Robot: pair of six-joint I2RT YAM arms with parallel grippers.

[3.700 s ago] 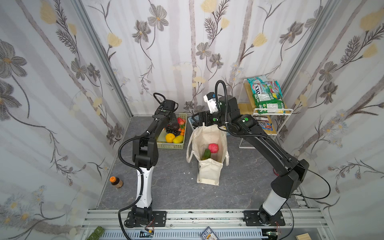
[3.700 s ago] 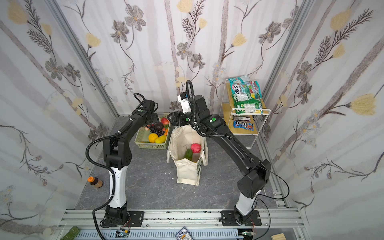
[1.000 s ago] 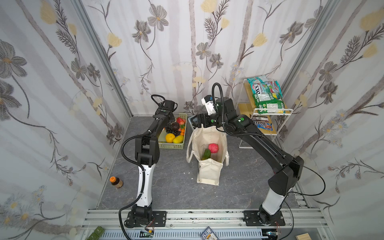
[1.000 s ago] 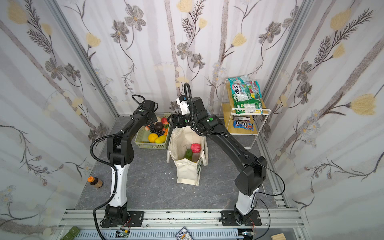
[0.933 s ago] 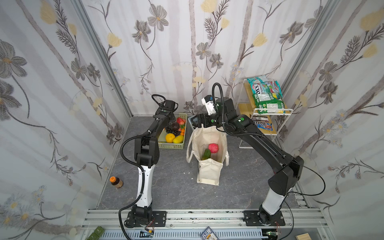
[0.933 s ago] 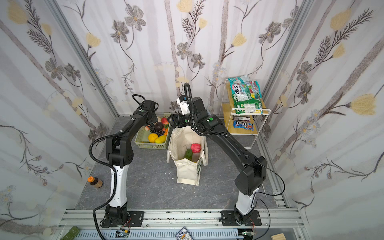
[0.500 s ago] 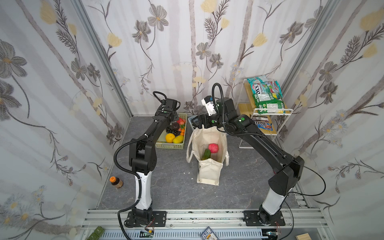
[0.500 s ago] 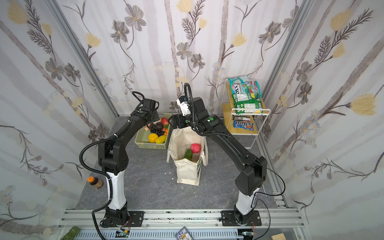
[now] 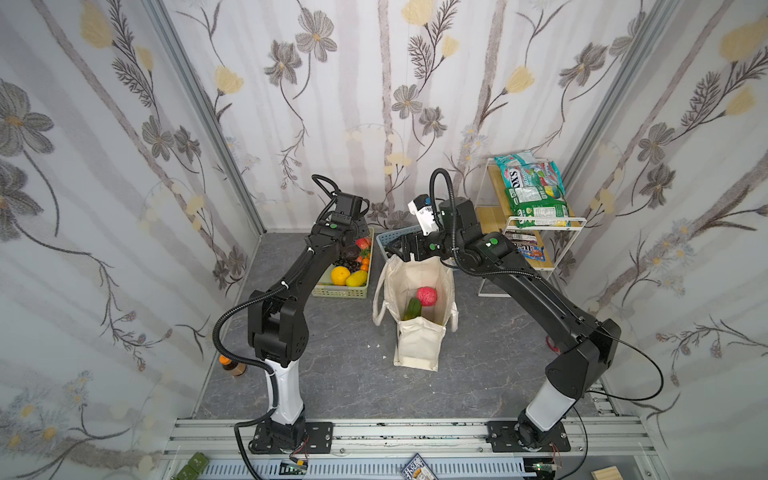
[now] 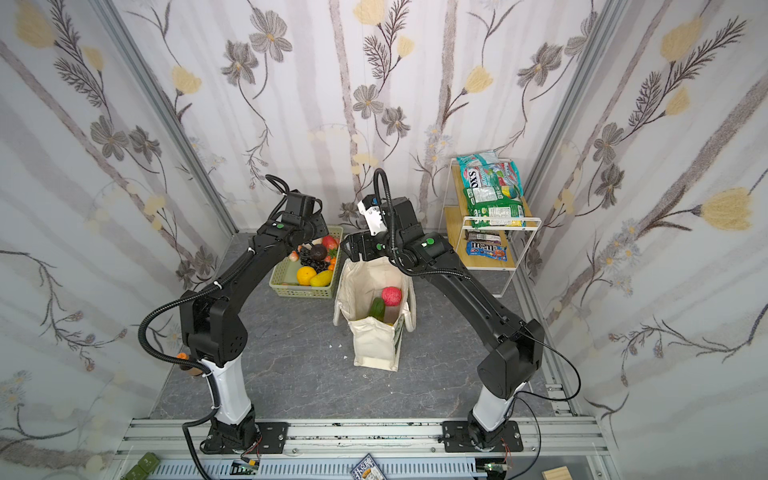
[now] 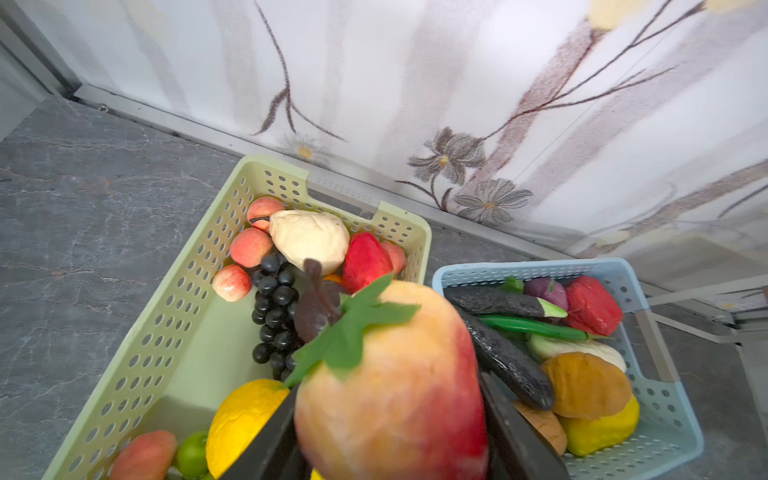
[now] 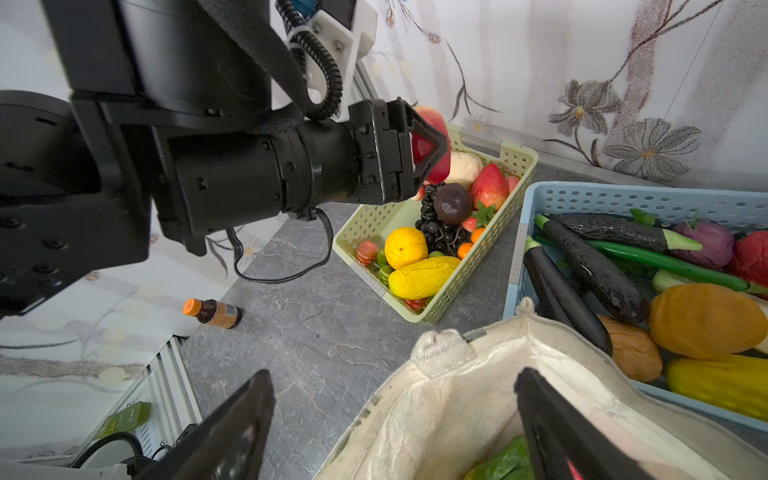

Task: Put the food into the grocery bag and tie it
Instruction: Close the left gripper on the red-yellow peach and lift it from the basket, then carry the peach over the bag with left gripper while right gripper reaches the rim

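My left gripper [image 11: 390,390] is shut on a red-and-yellow peach [image 11: 390,374] with a green leaf, held above the far end of the pale green basket [image 11: 174,299]. The right wrist view shows that left gripper [image 12: 430,145] and the peach over the basket. The cream grocery bag [image 9: 417,340] stands open mid-floor, holding a red round fruit [image 9: 427,296] and a green cucumber [image 9: 413,308]. My right gripper [image 12: 392,374] is open at the bag's far rim [image 12: 457,374], one finger outside and one over the opening, holding nothing.
The green basket [image 9: 338,291] holds more fruit. The blue basket [image 12: 582,199] behind the bag holds aubergines and other vegetables. A white wire shelf [image 9: 544,224] at the right back carries snack packets [image 9: 536,199]. A small brown bottle [image 9: 230,365] stands by the left wall.
The left arm's elbow has swung toward the front while its gripper stays over the green basket with the peach. The right arm has moved down slightly and the bag has not moved.
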